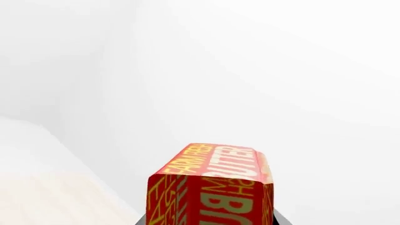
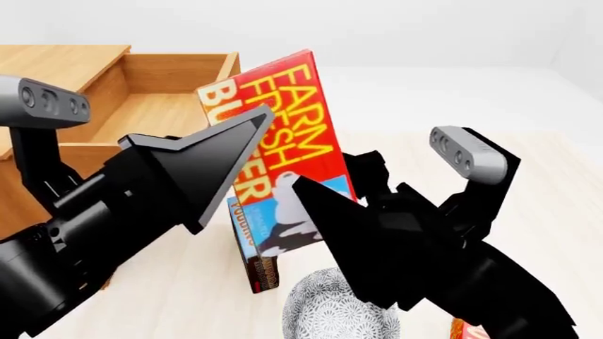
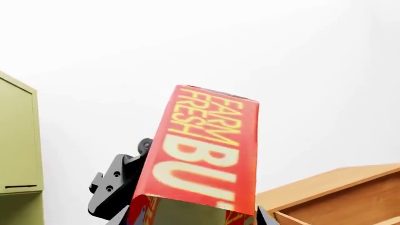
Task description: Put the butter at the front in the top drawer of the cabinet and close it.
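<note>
The butter [image 2: 282, 134], a red carton with yellow lettering and a cow picture, is held tilted in the air in front of me. My left gripper [image 2: 236, 141] clamps it from the left; its dark fingers [image 1: 142, 220] flank the carton's end [image 1: 212, 187]. My right gripper [image 2: 325, 205] grips the carton's lower part, with black fingertips [image 3: 132, 213] either side of the butter [image 3: 206, 150]. Behind and to the left, the top drawer [image 2: 151, 113] of the cabinet [image 2: 47, 60] stands pulled open, and the part of its inside that shows is bare.
A blue pudding box [image 2: 242, 229] stands on the floor behind the held carton. A patterned bowl [image 2: 330, 318] sits at the lower middle, with something red [image 2: 462, 329] at the lower right edge. An olive-green cupboard [image 3: 16, 140] and the wooden cabinet [image 3: 337, 192] show in the right wrist view.
</note>
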You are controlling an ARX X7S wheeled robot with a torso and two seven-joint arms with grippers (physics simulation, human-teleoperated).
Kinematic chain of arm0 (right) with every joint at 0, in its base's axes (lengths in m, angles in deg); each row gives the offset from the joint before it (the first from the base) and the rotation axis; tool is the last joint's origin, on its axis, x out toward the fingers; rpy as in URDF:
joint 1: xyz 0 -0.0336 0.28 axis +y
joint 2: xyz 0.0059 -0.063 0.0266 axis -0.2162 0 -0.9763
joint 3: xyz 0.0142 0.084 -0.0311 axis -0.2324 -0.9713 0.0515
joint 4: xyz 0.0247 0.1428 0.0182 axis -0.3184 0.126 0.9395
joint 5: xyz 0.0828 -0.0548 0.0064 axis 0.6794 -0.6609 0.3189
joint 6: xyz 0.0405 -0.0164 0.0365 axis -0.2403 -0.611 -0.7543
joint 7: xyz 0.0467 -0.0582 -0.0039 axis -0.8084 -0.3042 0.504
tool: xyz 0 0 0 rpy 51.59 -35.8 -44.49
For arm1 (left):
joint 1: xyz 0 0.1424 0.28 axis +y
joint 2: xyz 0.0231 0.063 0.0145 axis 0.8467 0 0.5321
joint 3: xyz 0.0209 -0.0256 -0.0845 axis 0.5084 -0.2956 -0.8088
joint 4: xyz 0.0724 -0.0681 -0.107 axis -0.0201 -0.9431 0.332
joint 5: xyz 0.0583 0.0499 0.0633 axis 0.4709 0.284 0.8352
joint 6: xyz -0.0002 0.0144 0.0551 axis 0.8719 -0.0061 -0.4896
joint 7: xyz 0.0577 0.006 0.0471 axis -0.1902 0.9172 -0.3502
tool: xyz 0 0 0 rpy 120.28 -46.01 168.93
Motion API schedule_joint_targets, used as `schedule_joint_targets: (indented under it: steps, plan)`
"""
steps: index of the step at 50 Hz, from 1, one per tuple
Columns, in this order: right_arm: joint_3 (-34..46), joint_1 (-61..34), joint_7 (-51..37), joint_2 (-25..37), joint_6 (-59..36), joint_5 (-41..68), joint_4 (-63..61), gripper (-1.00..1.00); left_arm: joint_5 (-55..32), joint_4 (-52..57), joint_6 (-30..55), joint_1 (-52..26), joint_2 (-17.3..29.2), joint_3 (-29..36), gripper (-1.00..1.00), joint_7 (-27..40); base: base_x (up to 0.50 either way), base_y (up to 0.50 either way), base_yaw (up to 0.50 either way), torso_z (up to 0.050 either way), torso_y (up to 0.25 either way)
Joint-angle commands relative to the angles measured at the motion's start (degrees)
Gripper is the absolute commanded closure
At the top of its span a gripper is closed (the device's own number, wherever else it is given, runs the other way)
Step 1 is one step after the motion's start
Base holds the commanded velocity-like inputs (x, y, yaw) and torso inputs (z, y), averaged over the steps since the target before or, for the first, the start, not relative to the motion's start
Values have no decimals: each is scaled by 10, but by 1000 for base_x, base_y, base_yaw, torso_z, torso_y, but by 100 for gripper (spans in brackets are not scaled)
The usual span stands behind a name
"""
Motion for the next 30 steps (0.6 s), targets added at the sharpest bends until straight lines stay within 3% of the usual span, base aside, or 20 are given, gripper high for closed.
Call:
schedule_joint_targets:
  steps: [1,30]
  plan:
    - [-9,6,-10,10,3,7,-13,-100,-21,0,-10,-7,1,-18,100,0,0,0,0,0,0]
    - [-85,89,-49,70,41,17,-93,-100,-27,11,-18,-13,34,-47,100,15,0,0,0,0,1]
